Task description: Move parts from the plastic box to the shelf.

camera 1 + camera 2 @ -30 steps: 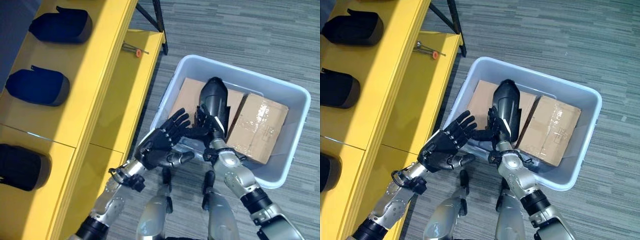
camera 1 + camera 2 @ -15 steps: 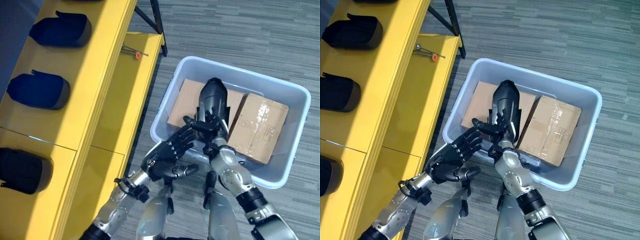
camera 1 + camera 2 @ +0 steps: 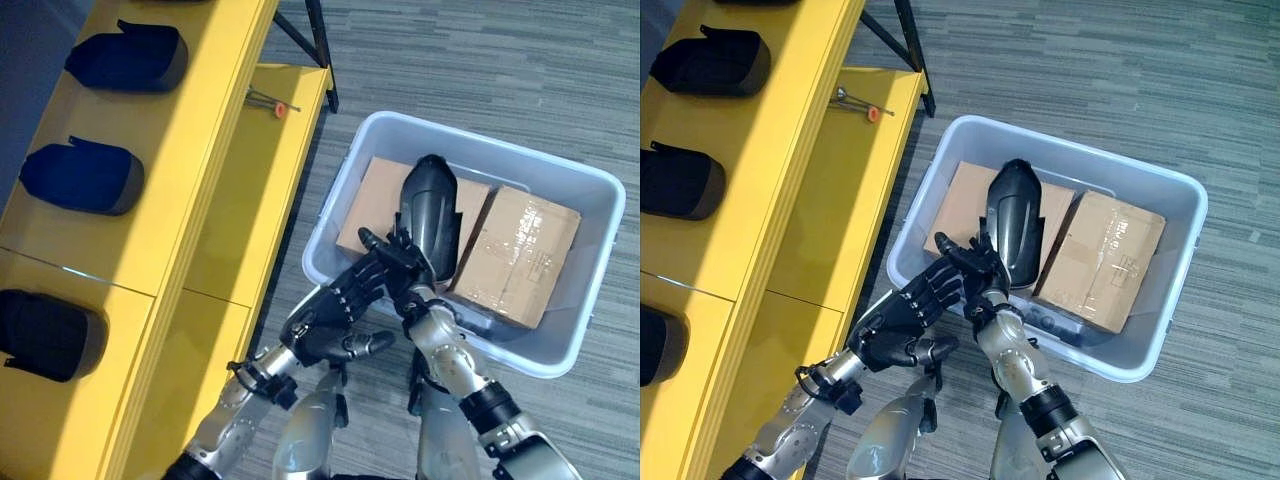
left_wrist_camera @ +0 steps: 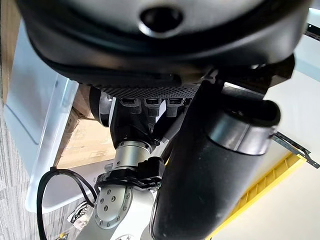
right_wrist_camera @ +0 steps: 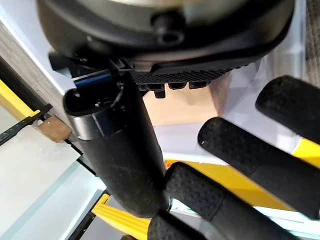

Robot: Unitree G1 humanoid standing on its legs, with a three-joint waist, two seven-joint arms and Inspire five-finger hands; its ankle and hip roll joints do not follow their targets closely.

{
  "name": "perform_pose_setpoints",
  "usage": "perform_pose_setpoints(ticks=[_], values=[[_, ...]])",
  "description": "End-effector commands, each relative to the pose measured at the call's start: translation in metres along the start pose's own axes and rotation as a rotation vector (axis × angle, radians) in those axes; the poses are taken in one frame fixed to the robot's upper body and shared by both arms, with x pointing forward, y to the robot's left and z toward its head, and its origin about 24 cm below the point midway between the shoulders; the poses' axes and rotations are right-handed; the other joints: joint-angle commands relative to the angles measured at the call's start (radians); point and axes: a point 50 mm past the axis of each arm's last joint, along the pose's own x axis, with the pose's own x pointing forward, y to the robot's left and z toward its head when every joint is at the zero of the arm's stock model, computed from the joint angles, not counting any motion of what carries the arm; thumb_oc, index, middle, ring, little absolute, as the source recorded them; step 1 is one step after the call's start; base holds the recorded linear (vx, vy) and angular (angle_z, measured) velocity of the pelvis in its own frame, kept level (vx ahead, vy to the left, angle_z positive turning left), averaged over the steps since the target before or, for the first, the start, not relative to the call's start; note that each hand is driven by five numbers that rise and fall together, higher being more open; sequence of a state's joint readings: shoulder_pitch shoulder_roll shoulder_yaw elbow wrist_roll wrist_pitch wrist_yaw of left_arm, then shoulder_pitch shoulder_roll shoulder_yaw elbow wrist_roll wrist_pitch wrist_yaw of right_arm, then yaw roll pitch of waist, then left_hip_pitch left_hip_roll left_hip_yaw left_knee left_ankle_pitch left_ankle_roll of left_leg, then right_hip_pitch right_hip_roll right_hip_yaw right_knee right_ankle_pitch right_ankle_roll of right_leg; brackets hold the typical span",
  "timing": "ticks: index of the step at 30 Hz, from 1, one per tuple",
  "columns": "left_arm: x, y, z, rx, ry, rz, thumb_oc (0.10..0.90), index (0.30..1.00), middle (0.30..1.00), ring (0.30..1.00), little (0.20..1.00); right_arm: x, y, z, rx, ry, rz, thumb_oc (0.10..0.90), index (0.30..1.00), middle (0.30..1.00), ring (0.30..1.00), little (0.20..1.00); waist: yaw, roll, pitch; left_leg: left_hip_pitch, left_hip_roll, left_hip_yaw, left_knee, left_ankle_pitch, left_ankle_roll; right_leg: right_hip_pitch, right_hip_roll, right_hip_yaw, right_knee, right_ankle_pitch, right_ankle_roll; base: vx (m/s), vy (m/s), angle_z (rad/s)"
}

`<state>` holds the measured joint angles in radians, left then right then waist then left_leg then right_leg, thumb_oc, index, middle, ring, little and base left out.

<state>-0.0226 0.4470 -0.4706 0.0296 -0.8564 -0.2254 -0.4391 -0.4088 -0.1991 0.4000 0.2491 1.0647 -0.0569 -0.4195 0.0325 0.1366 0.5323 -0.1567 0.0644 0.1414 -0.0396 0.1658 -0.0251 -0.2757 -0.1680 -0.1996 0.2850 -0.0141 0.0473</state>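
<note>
Black part [image 3: 432, 212] atop left box in plastic box [image 3: 600, 205], both hands' fingers spread beside it

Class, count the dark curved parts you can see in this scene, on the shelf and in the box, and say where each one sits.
5. Four lie in a row on the yellow shelf: far part, two middle parts, near part. The fifth part lies in the plastic box, on the left cardboard box. More may be hidden below.

Head cams gave me even, bright overhead light, soft shadows. Glare streak ran across the yellow shelf [image 3: 150, 250]; tape on one cardboard box [image 3: 515, 255] shone. Wrist cams: near hand parts were blurred, backgrounds washed out.
</note>
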Motion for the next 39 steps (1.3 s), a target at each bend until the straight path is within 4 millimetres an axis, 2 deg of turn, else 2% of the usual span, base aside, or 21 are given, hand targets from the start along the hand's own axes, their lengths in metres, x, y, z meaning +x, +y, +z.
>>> perform_pose_setpoints(ticks=[1,7,15,20,24,27,28,29,30,32,34,35,36,39], values=[[0.021,-0.031,0.027,0.033,-0.198,-0.170,0.900,1.000,1.000,1.000,1.000,-0.003,0.046,-0.008,0.093,0.002,0.201,0.900,1.000,1.000,1.000,1.000,0.028,0.023,-0.049,0.001,-0.029,0.031,0.039,-0.098,0.017,0.048,0.006,0.009,0.018,-0.078,-0.014,0.00,0.000,0.00],[0.018,-0.028,0.029,0.041,-0.209,-0.152,0.900,1.000,1.000,1.000,1.000,-0.005,0.052,0.001,0.121,-0.043,0.275,0.900,1.000,1.000,1.000,1.000,0.036,0.022,-0.053,-0.004,-0.031,0.023,0.040,-0.097,0.019,0.046,0.002,0.004,0.019,-0.076,-0.012,0.00,0.003,0.02],[0.015,-0.029,0.027,0.030,-0.193,-0.169,0.900,1.000,1.000,1.000,1.000,-0.011,0.084,0.012,0.086,-0.095,0.427,0.900,1.000,1.000,1.000,1.000,0.050,0.026,-0.062,0.002,-0.036,0.016,0.045,-0.100,0.021,0.059,-0.003,-0.005,0.016,-0.076,-0.013,0.00,-0.001,0.01],[0.016,-0.030,0.028,0.029,-0.196,-0.169,0.900,1.000,1.000,1.000,1.000,-0.021,0.097,0.002,0.167,0.007,0.496,0.900,1.000,1.000,1.000,1.000,0.049,0.021,-0.059,0.002,-0.040,0.016,0.045,-0.101,0.023,0.054,-0.008,-0.005,0.023,-0.078,-0.007,0.00,0.005,0.02],[0.016,-0.031,0.028,0.032,-0.194,-0.172,0.900,1.000,1.000,1.000,1.000,-0.023,0.099,-0.006,0.252,0.076,0.529,0.900,1.000,1.000,1.000,1.000,0.055,0.026,-0.058,-0.002,-0.038,0.019,0.047,-0.099,0.024,0.053,-0.008,-0.005,0.020,-0.074,-0.007,0.00,0.003,0.02],[0.014,-0.030,0.028,0.030,-0.198,-0.176,0.900,1.000,1.000,1.000,1.000,-0.027,0.106,-0.007,0.202,0.058,0.649,0.900,1.000,1.000,1.000,1.000,0.056,0.026,-0.055,0.004,-0.040,0.020,0.043,-0.096,0.023,0.064,-0.011,-0.008,0.013,-0.076,-0.007,0.00,0.012,0.02],[0.012,-0.027,0.030,0.032,-0.206,-0.171,0.900,1.000,1.000,1.000,1.000,-0.041,0.119,0.005,0.006,-0.081,0.792,0.900,1.000,1.000,1.000,1.000,0.054,0.021,-0.059,0.007,-0.038,0.019,0.037,-0.094,0.021,0.067,-0.010,-0.010,0.010,-0.075,-0.005,0.01,0.027,0.04],[0.010,-0.026,0.031,0.032,-0.206,-0.171,0.900,1.000,1.000,1.000,1.000,-0.049,0.125,0.015,-0.114,-0.188,0.838,0.900,1.000,1.000,1.000,1.000,0.052,0.016,-0.065,0.008,-0.037,0.018,0.036,-0.096,0.020,0.069,-0.010,-0.011,0.008,-0.075,-0.003,0.03,0.008,0.02],[0.010,-0.024,0.032,0.030,-0.202,-0.173,0.900,1.000,1.000,1.000,1.000,-0.058,0.133,0.031,-0.265,-0.342,0.845,0.900,1.000,1.000,1.000,1.000,0.051,0.007,-0.072,0.010,-0.034,0.015,0.040,-0.100,0.018,0.074,-0.009,-0.011,0.005,-0.073,0.000,0.04,-0.023,0.04],[0.010,-0.024,0.034,0.022,-0.194,-0.171,0.900,1.000,1.000,1.000,1.000,-0.060,0.132,0.055,-0.430,-0.506,0.770,0.900,1.000,1.000,1.000,1.000,0.050,-0.004,-0.084,0.015,-0.031,0.011,0.045,-0.108,0.018,0.085,-0.006,-0.012,-0.002,-0.073,0.002,0.06,-0.050,0.12],[0.008,-0.025,0.038,0.024,-0.187,-0.168,0.900,1.000,1.000,1.000,1.000,-0.055,0.118,0.093,-0.735,-0.721,0.616,0.900,1.000,1.000,1.000,1.000,0.046,-0.020,-0.095,0.021,-0.027,0.007,0.050,-0.116,0.017,0.099,0.000,-0.015,-0.013,-0.075,0.004,0.05,-0.076,0.09],[0.005,-0.024,0.039,0.023,-0.184,-0.165,0.900,1.000,1.000,1.000,1.000,-0.053,0.104,0.114,-0.894,-0.821,0.533,0.900,1.000,1.000,1.000,1.000,0.044,-0.027,-0.102,0.020,-0.022,0.007,0.050,-0.117,0.017,0.103,0.007,-0.016,-0.024,-0.072,0.004,0.01,-0.127,0.04],[0.001,-0.021,0.041,0.039,-0.182,-0.154,0.900,1.000,1.000,1.000,1.000,-0.056,0.083,0.143,-1.099,-0.925,0.444,0.900,1.000,1.000,1.000,1.000,0.032,-0.044,-0.098,0.019,-0.017,0.007,0.056,-0.122,0.016,0.107,0.011,-0.016,-0.026,-0.075,0.008,-0.02,-0.118,0.08],[-0.003,-0.017,0.043,0.046,-0.191,-0.136,0.900,1.000,1.000,1.000,1.000,-0.062,0.066,0.167,-1.224,-1.030,0.346,0.900,1.000,1.000,1.000,1.000,0.017,-0.057,-0.095,0.014,-0.006,0.012,0.057,-0.122,0.013,0.104,0.024,-0.009,-0.036,-0.070,0.009,-0.03,-0.078,0.05]])
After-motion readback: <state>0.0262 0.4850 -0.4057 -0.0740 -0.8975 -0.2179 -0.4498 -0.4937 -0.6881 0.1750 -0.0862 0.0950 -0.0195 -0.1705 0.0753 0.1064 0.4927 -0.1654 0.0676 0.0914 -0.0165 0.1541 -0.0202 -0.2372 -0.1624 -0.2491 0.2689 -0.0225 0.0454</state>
